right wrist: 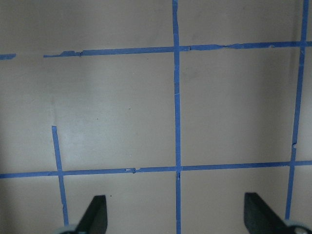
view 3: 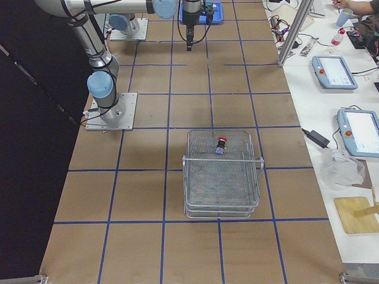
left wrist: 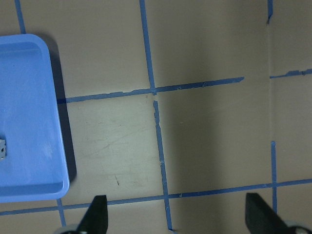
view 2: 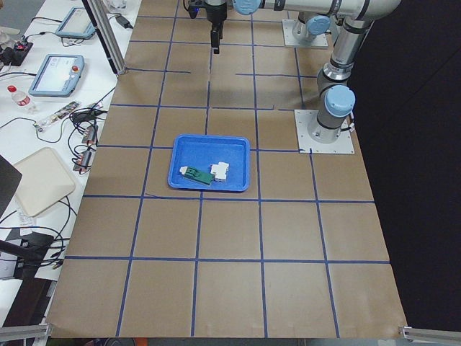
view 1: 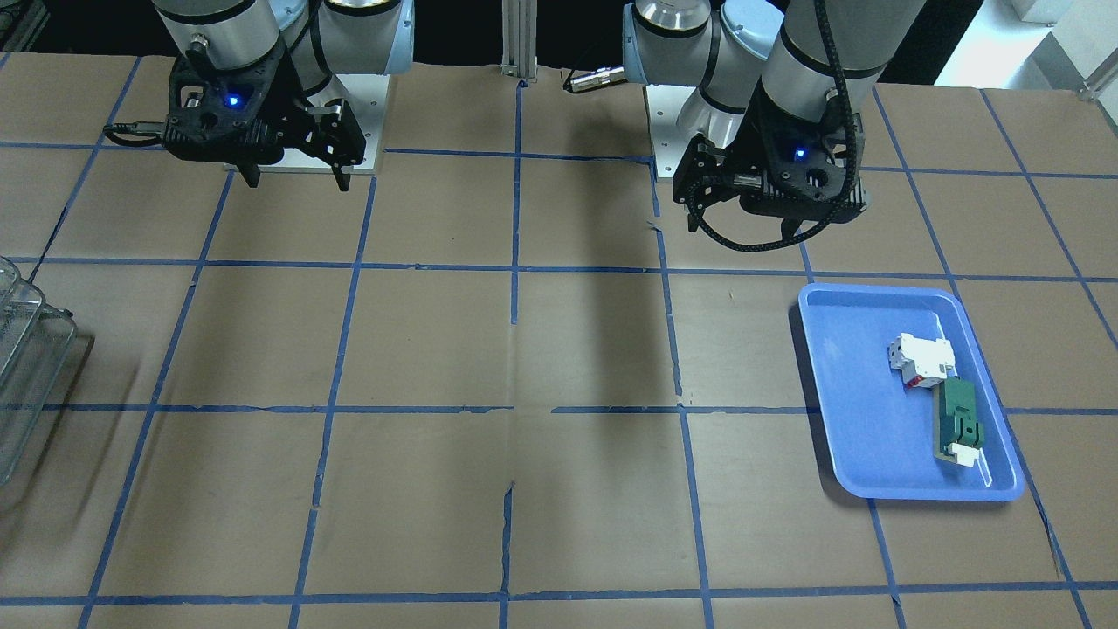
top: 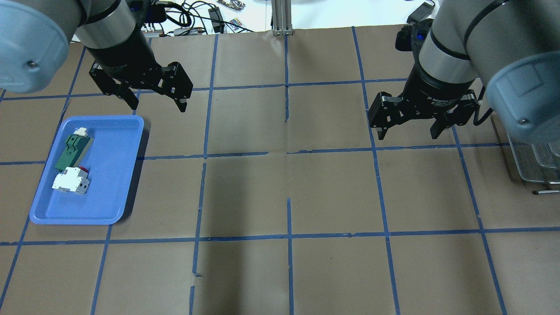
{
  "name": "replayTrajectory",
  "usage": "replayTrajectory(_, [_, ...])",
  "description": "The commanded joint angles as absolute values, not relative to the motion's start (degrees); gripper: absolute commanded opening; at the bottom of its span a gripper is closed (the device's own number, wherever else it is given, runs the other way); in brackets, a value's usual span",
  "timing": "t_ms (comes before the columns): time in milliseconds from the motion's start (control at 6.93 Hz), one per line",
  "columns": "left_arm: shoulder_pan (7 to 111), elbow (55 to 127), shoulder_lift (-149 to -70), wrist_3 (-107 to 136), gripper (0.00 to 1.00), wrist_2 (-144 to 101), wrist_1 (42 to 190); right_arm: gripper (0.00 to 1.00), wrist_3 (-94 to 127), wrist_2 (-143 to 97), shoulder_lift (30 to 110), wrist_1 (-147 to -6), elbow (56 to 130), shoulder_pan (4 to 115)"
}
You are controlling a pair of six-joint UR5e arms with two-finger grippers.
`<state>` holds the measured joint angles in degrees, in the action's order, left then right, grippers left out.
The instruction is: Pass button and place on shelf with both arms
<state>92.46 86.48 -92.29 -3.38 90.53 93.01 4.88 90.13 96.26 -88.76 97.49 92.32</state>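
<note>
The button (view 3: 221,144), with a red cap and dark body, lies in the top basket of the wire-mesh shelf (view 3: 222,177), near its far end. It shows only in the exterior right view. A corner of the shelf shows at the edge of the front view (view 1: 26,367) and the overhead view (top: 536,164). My left gripper (top: 157,106) hangs open and empty above the table by the blue tray's far corner; it also shows in the front view (view 1: 742,229). My right gripper (top: 407,134) hangs open and empty, to the left of the shelf; it also shows in the front view (view 1: 297,182).
A blue plastic tray (top: 109,175) on my left side holds a white block with red marks (top: 70,180) and a green flat part (top: 73,151). Brown paper with blue tape lines covers the table. Tablets, cables and a bottle lie on the side bench (view 3: 337,71).
</note>
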Motion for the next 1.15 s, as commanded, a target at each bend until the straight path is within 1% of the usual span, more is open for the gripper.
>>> replayTrajectory(0, [92.5,86.5,-92.3,-3.3,1.00,90.5,93.1,1.00,5.0,90.3,97.9,-86.4,97.5,87.0])
replayTrajectory(289, [92.5,86.5,-92.3,-3.3,1.00,90.5,93.1,1.00,5.1,89.7,100.4,-85.4,98.3,86.9])
replayTrajectory(1010, [92.5,86.5,-92.3,-3.4,1.00,90.5,93.1,1.00,5.0,89.4,100.5,-85.3,98.3,86.9])
